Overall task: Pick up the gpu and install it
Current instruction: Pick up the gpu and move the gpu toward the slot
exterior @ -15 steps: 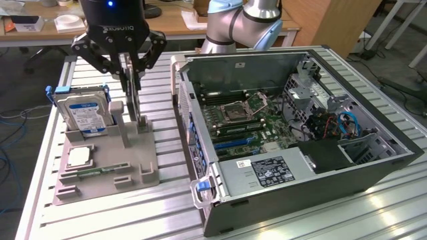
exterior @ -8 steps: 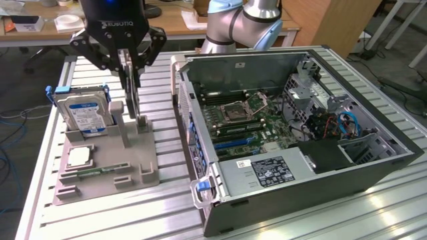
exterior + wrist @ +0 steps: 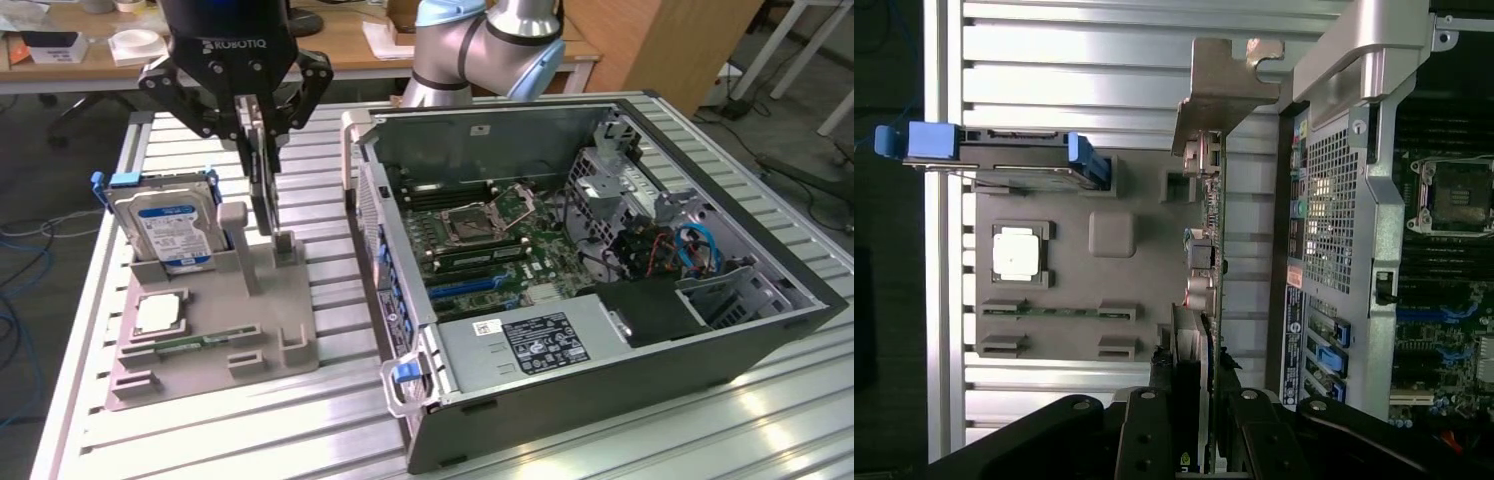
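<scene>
Pick-up stage: the black robot hand (image 3: 260,150), half closed, grips the thin green circuit-board gpu with silver end bracket (image 3: 1206,250). The card stands edge-on at the grey plastic holder tray's (image 3: 200,350) edge nearest the open computer case (image 3: 747,330). We judge the next move calls for a straight, upright lift.

The black two-finger gripper (image 3: 262,150) hangs on the exterior view's left, pointing straight down. Its jaws are pinched flat against both faces of the thin green circuit-board gpu (image 3: 1212,250), held edge-on and upright. At the far side, the silver-and-pale-blue jointed arm (image 3: 470,50) bends at an elbow.
</scene>
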### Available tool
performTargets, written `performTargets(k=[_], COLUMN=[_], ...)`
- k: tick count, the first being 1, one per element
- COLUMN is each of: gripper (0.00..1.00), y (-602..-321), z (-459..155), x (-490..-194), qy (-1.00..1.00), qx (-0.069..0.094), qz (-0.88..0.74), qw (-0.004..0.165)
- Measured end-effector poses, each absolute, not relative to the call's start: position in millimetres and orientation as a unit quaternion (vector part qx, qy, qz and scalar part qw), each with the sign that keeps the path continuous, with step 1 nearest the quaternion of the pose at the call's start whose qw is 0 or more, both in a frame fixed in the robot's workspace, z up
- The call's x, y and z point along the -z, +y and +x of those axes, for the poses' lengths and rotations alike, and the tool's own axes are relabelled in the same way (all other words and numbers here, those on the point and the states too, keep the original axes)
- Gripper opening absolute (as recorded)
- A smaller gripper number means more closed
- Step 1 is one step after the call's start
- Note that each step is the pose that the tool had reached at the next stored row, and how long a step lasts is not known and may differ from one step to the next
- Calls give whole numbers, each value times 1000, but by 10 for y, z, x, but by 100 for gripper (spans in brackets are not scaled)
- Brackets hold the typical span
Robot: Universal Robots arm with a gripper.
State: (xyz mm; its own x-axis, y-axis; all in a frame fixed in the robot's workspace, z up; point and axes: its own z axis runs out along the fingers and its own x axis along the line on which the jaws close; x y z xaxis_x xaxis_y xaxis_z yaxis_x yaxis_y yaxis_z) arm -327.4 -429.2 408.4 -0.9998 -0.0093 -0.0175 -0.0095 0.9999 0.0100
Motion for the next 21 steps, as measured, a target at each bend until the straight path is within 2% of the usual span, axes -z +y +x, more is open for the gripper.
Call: performTargets(k=[21], gripper=[27], y=[-4292], z=[-3203], x=[-4084], qy=[1000], qx=[-5], qz=[-5], qw=[9])
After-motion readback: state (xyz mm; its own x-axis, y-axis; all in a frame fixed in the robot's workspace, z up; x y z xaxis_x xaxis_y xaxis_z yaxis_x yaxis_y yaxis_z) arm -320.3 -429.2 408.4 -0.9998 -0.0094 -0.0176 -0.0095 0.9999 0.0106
